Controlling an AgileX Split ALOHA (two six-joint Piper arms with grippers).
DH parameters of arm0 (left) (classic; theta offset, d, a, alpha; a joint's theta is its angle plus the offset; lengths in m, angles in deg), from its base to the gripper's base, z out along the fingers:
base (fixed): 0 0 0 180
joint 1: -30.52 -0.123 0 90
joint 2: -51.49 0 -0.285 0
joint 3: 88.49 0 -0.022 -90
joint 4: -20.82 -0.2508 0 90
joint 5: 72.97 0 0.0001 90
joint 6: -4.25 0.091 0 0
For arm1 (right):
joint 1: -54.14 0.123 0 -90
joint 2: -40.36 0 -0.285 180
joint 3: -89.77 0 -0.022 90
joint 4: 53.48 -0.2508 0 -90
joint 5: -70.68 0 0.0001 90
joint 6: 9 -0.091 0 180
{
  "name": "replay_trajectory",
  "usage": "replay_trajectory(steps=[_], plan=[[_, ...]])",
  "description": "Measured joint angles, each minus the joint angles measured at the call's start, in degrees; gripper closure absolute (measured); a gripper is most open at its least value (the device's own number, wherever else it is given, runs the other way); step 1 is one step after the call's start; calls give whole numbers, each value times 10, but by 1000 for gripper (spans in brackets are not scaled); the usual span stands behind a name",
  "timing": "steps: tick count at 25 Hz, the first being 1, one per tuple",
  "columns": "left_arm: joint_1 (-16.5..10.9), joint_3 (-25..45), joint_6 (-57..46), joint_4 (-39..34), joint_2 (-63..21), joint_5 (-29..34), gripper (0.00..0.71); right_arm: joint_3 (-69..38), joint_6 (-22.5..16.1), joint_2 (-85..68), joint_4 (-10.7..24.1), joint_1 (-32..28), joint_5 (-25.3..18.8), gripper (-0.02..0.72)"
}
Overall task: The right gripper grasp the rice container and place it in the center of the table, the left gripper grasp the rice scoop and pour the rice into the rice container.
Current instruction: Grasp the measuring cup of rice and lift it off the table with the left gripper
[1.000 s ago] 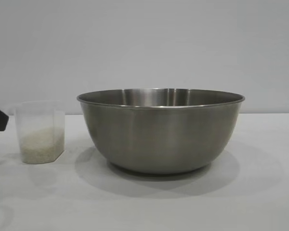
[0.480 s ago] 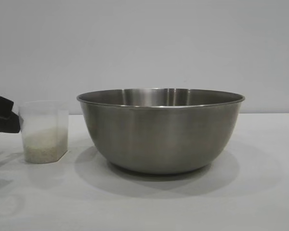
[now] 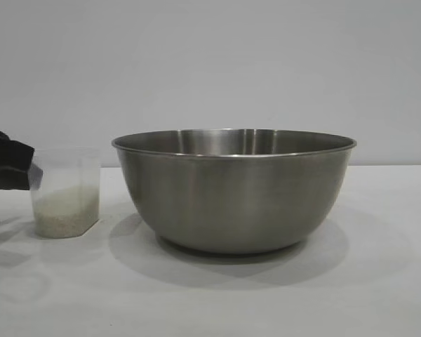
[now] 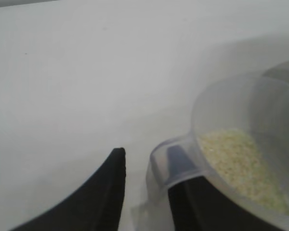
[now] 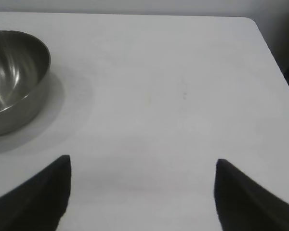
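Left gripper [image 4: 147,192] at scoop [image 3: 64,193] handle, bowl [image 3: 233,189] centred.
Fingers straddled the loop, narrowly parted — firm hold unclear; rice [image 4: 241,161] inside; right gripper [image 5: 142,192] wide open, holding nothing.

We see our black left gripper [image 3: 10,168] at the left edge of the exterior view, held low and reaching rightward, its claw-like fingers [image 4: 103,192] pointing slightly downward. In the left wrist view, its two dark pointed fingers stand partly apart. Our black right gripper [image 5: 142,192] appears only in the right wrist view, hanging tilted downward, its two pointed fingers [image 5: 43,192] spread wide apart with nothing between them.
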Motion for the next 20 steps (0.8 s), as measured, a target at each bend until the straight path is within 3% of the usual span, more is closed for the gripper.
replay_trajectory(steps=[5,11,20], plan=[[0,-26,0,-9,13,0,487,0,0,0,1,0,0,164],[0,-35,2,-32,13,0,710,0,0,0,1,0,0,164],[0,-35,70,-33,-5,5,710,0,0,0,1,0,0,164]])
